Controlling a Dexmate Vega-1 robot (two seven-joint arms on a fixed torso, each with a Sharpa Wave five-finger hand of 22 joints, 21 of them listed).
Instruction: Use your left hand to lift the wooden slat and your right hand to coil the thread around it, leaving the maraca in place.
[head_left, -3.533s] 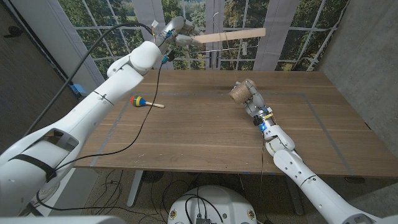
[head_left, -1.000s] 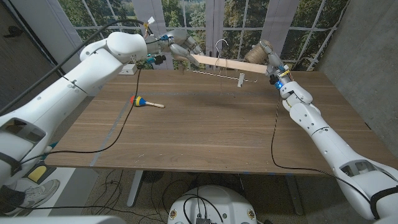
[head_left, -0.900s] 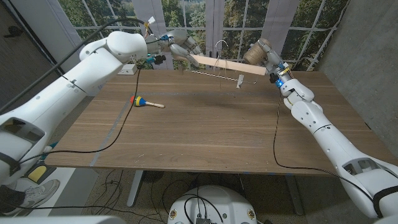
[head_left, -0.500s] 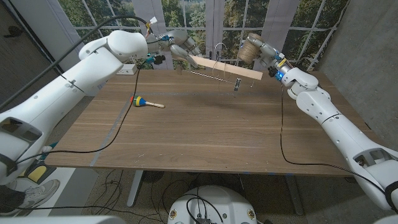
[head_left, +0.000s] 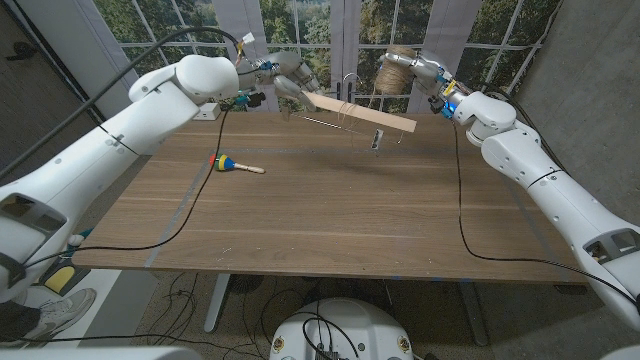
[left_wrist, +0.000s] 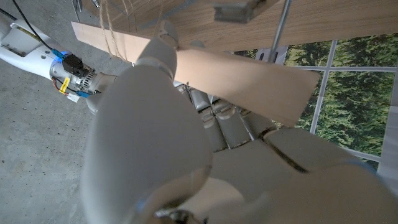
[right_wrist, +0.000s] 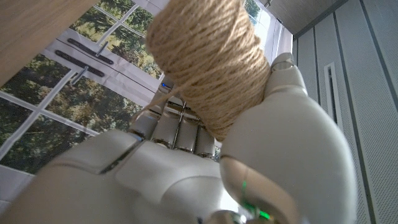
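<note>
Wooden worktop (head_left: 330, 210) carries the maraca (head_left: 232, 163) at left, untouched. Left robot hand (head_left: 288, 78) clamps the wooden slat (head_left: 365, 112) by one end, raised above the far edge and sloping down rightward, with thread (head_left: 350, 110) loops hanging from it. Right robot hand (head_left: 418, 72) grips the twine spool (head_left: 397, 70) just beyond. Judgement: hold the slat steady, pass the spool around under tension, clear of the maraca.
</note>
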